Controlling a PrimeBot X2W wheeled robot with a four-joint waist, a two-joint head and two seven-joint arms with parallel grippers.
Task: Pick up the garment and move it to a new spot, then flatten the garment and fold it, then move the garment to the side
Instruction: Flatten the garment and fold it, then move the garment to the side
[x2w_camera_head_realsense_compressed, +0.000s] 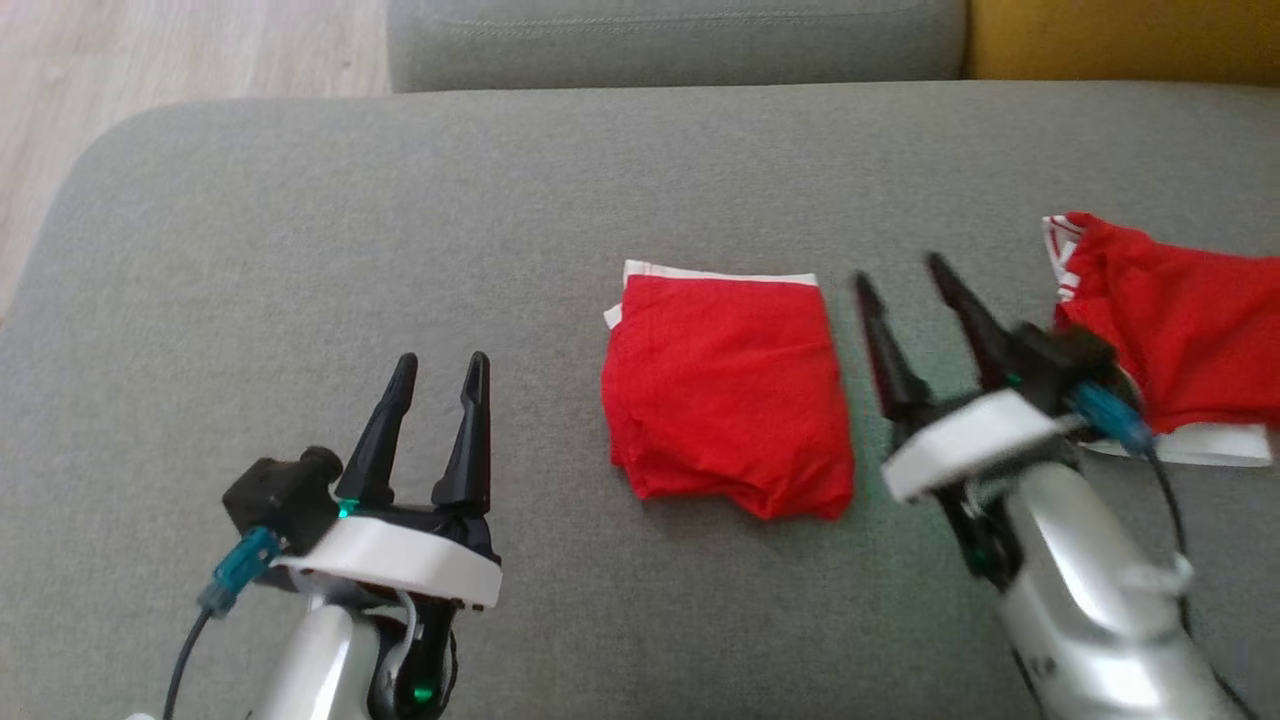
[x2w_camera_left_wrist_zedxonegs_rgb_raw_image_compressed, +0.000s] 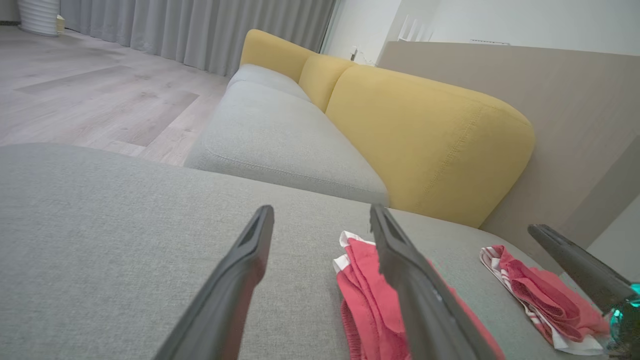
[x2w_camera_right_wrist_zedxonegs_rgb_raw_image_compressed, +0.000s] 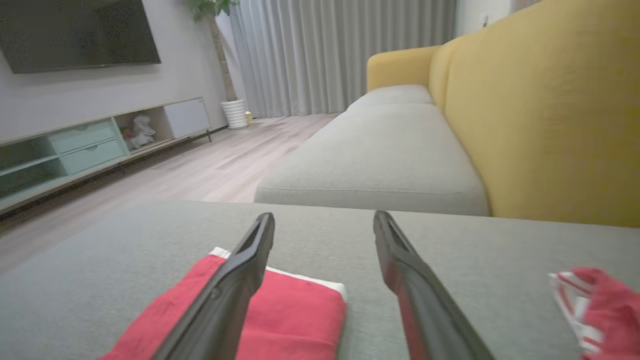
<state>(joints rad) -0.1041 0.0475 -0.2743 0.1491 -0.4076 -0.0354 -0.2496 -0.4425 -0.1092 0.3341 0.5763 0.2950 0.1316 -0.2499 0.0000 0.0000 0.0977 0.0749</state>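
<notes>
left claw (x2w_camera_head_realsense_compressed: 441, 362) spread wide, empty, above grey sofa seat (x2w_camera_head_realsense_compressed: 300, 250) | right claw (x2w_camera_head_realsense_compressed: 898, 272) spread wide, empty, blurred, just right of folded red garment (x2w_camera_head_realsense_compressed: 728, 385) | garment lies mid-seat, white hem (x2w_camera_head_realsense_compressed: 720, 272) at far edge | second red garment (x2w_camera_head_realsense_compressed: 1190, 320) partly behind right wrist, cut off at frame edge

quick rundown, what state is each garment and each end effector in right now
folded red garment: folded into a flat square, lying on the grey cushion, not held
second red garment: rumpled, not neatly folded, lying at the cushion's right side, not held
left end effector: open, empty, left of the folded garment
right end effector: open, empty, between the two garments
</notes>
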